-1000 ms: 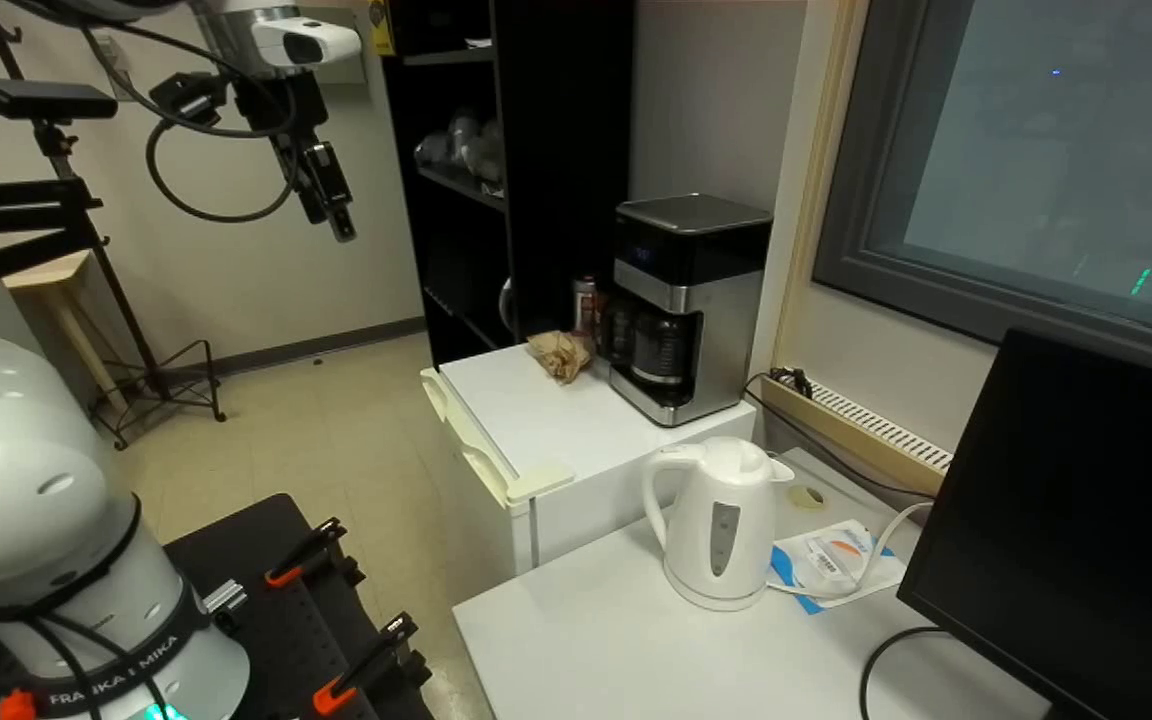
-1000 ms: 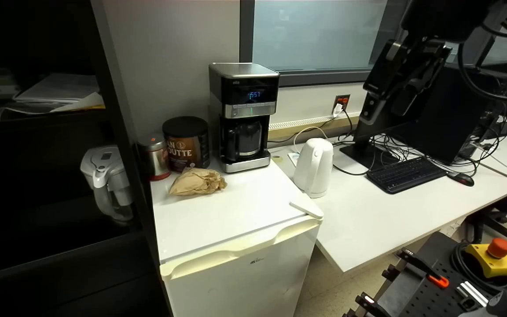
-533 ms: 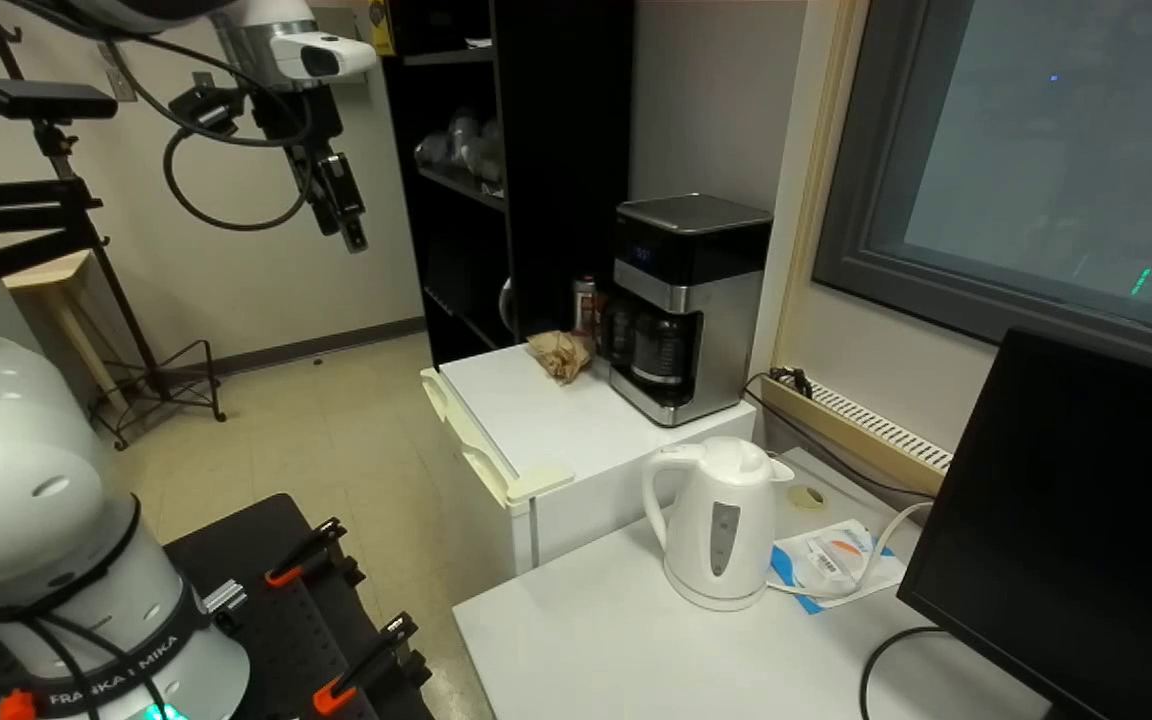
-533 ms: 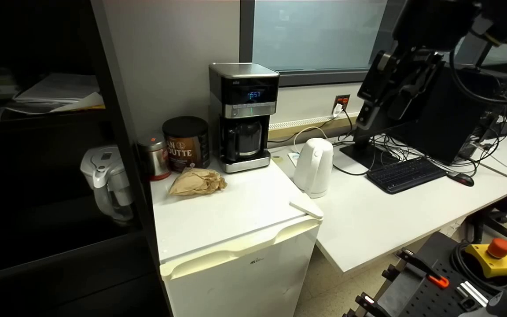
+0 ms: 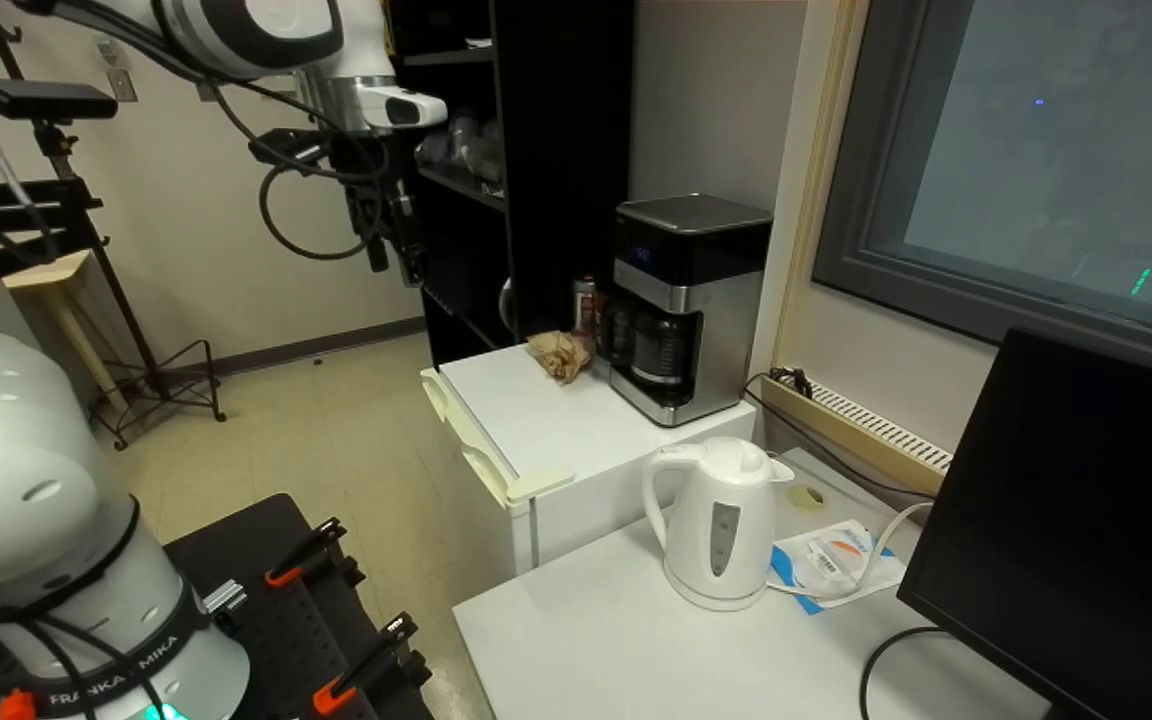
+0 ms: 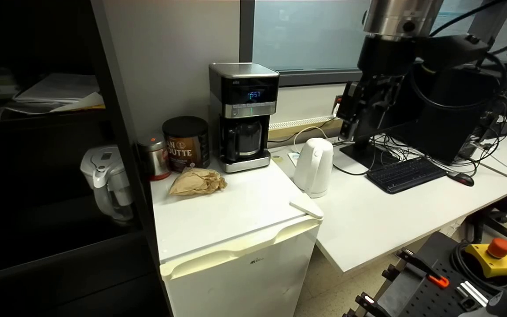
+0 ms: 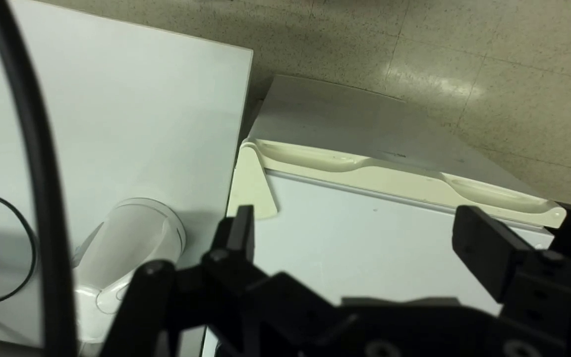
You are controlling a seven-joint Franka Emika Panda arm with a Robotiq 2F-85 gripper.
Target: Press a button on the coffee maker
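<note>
Both fingers (image 7: pixel 486 253) spread wide, up in the air; wrist view shows the white top of the mini fridge (image 7: pixel 355 233) through the gap. The coffee maker (image 6: pixel 248 110) stands upright on that fridge, well apart from the fingers, left of them in an exterior view.

Containers: dark carafe (image 6: pixel 250 138) sits in the coffee maker's lower recess, can't tell fill. Brown can (image 6: pixel 187 145) with black lid, farther left of the fingers, contents hidden. A steel canister (image 6: pixel 154 157) beside it, same. Crumpled paper bag (image 6: pixel 197 182) near both, contents hidden. Filter pitcher (image 6: pixel 109 181) in the black shelf unit (image 6: pixel 117 88), farthest left of the fingers, fill unclear. White kettle (image 6: pixel 314 169) upright on the table (image 6: pixel 368 224), left of the fingers in the wrist view, fill unclear.

Count: 1 coffee maker, 1 carafe, 1 can, 1 canister, 1 bag, 1 pitcher, 1 kettle.
</note>
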